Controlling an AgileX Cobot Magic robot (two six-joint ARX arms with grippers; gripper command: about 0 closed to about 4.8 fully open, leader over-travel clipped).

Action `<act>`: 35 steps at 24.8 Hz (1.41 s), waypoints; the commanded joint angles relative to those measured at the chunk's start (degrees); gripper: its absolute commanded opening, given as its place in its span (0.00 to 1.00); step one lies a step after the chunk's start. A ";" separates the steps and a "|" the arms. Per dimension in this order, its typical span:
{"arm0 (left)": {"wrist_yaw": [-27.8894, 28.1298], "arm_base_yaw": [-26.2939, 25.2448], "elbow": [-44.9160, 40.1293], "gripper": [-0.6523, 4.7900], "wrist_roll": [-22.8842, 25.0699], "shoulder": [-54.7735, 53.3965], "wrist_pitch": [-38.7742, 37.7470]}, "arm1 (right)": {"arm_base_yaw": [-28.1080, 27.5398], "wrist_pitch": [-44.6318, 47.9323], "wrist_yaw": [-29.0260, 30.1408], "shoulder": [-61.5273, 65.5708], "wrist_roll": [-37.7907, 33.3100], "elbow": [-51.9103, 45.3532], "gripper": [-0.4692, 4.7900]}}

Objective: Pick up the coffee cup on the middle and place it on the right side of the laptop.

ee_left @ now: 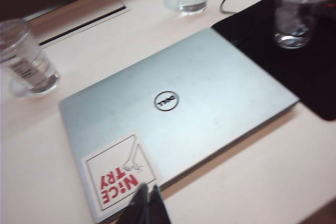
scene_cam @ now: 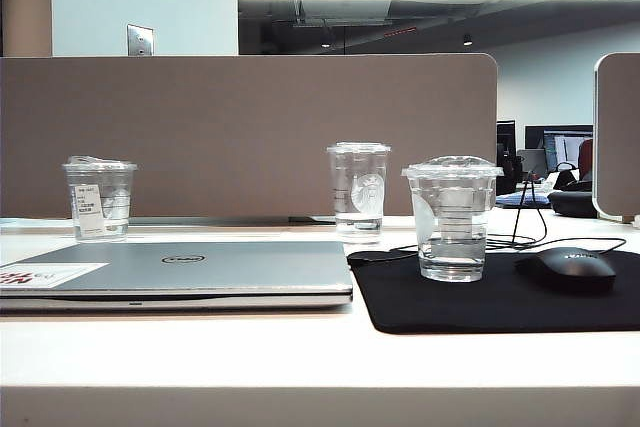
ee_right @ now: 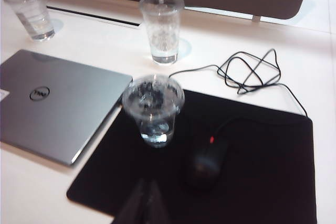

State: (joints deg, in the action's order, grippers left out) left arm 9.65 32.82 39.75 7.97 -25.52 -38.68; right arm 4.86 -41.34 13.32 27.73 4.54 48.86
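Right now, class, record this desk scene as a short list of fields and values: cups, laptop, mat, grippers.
coffee cup: upright on the black mat, right of the laptop, beside the mouse
labelled cup: behind the laptop, far left
logo cup: on the desk behind the mat
laptop: closed, sticker at one corner
left gripper: almost shut, over the laptop's sticker corner
right gripper: shut, empty, above the mat's near edge

Silver-grey laptop (scene_cam: 190, 269), red-and-white sticker (ee_left: 118, 176), black mouse mat (scene_cam: 500, 297).
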 commanded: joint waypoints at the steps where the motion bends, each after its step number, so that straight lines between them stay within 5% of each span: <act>1: 7.93 0.02 -5.38 0.11 2.05 3.10 3.34 | -0.11 0.90 -4.02 -9.29 0.02 -5.70 0.08; 5: 11.32 0.02 -6.23 0.11 -6.82 3.15 7.15 | -0.09 3.28 -5.05 -17.22 -0.02 -9.44 0.08; 7: 10.71 0.04 -10.38 0.11 -7.52 3.43 18.12 | -0.09 6.71 -6.32 -21.33 0.00 -11.96 0.08; 9: 6.93 0.02 -16.63 0.11 -5.97 3.45 29.86 | -0.09 8.94 -6.75 -24.02 -0.04 -14.10 0.08; 13: -3.69 0.02 -23.93 0.11 -5.20 3.48 38.12 | -0.04 9.09 -6.86 -24.76 -0.07 -16.06 0.08; 16: -6.43 0.02 -29.11 0.11 -7.69 4.52 42.60 | -0.04 10.27 -6.82 -24.79 -1.86 -18.71 0.08; 21: -5.81 0.02 -32.68 0.11 -8.44 10.95 43.58 | -0.04 10.32 -7.02 -24.79 -2.82 -20.85 0.08; 30: -2.73 -0.44 -36.09 0.11 -8.44 25.40 31.98 | -0.04 11.65 -7.04 -25.00 -2.73 -24.79 0.08; 35: -1.95 -3.41 -39.54 0.11 -7.34 25.35 37.83 | -0.04 14.23 -7.13 -27.69 -2.62 -27.80 0.08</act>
State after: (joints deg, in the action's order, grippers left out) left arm 6.92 30.22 1.23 0.43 -0.10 -3.60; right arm 4.78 -29.63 6.35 0.10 1.96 21.21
